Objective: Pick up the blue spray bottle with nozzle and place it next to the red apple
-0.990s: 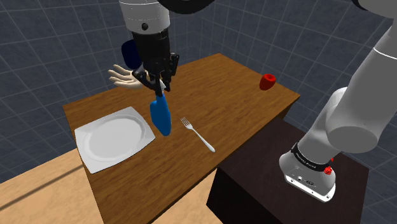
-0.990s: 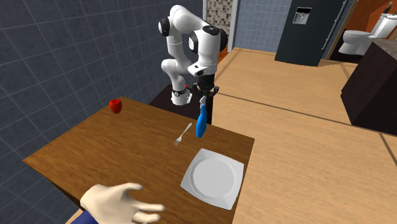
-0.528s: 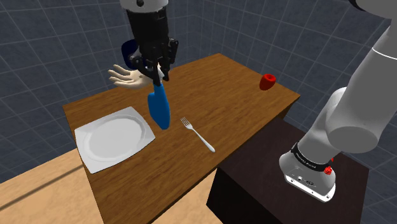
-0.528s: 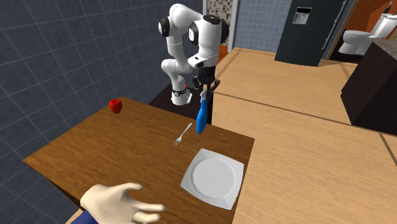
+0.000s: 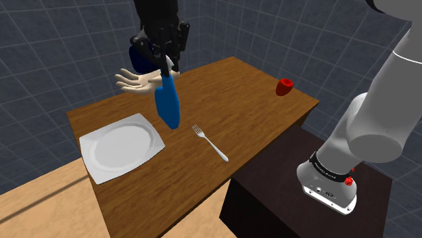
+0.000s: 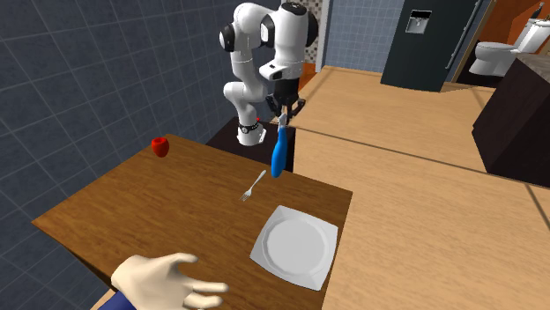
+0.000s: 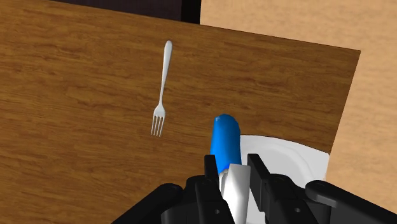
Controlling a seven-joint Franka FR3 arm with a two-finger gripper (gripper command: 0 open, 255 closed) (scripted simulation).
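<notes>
Dark tiled walls [image 5: 54, 47], wooden table [image 5: 243, 101] with plate [image 5: 122, 146], fork [image 5: 209, 142], apple [image 5: 285, 86]; end effector [image 5: 166, 65] pinching blue spray bottle [image 5: 168, 105].

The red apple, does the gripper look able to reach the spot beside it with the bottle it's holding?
Probably yes. The gripper holds the blue spray bottle above the table, and bare tabletop runs from there to the red apple. The fork lies flat, off to the side of that path.
</notes>
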